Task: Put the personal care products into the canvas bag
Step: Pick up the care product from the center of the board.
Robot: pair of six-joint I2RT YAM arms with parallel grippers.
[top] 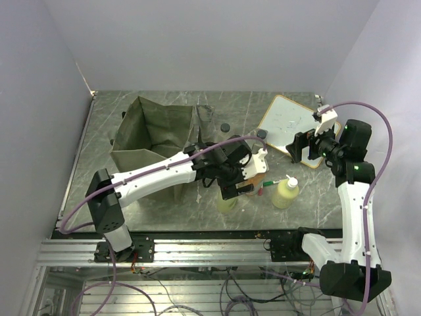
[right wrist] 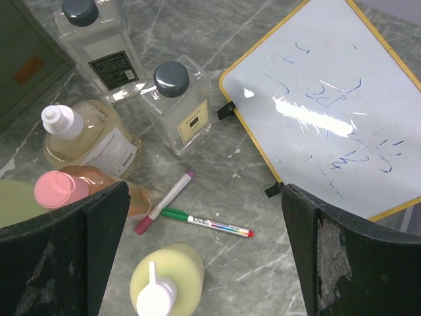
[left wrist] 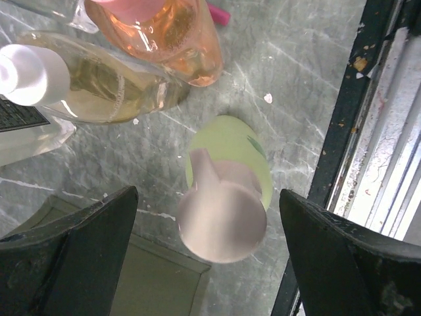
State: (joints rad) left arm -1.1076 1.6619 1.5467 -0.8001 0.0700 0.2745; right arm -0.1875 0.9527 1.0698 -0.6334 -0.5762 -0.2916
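Observation:
My left gripper (top: 235, 189) (left wrist: 209, 197) is open and hangs over a pale yellow-green bottle (left wrist: 227, 155) (top: 227, 203) with a beige pump cap. The cap sits between the fingers, apart from both. Behind this bottle stand an orange bottle (left wrist: 171, 33) (right wrist: 59, 189), an amber bottle (left wrist: 99, 85) (right wrist: 89, 141) with a white cap, and a clear bottle (left wrist: 26, 131). A second yellow-green pump bottle (top: 286, 192) (right wrist: 168, 280) stands to the right. Two clear bottles with dark caps (right wrist: 177, 105) (right wrist: 95, 46) stand further back. The olive canvas bag (top: 154, 131) stands open at the left. My right gripper (top: 301, 148) (right wrist: 204, 191) is open and empty, high above the table.
A whiteboard (top: 289, 125) (right wrist: 335, 112) with a yellow frame lies at the back right. A red marker (right wrist: 164, 203) and a green marker (right wrist: 207, 222) lie between the bottles and the board. The table's metal front rail (left wrist: 368, 131) runs close to the left gripper.

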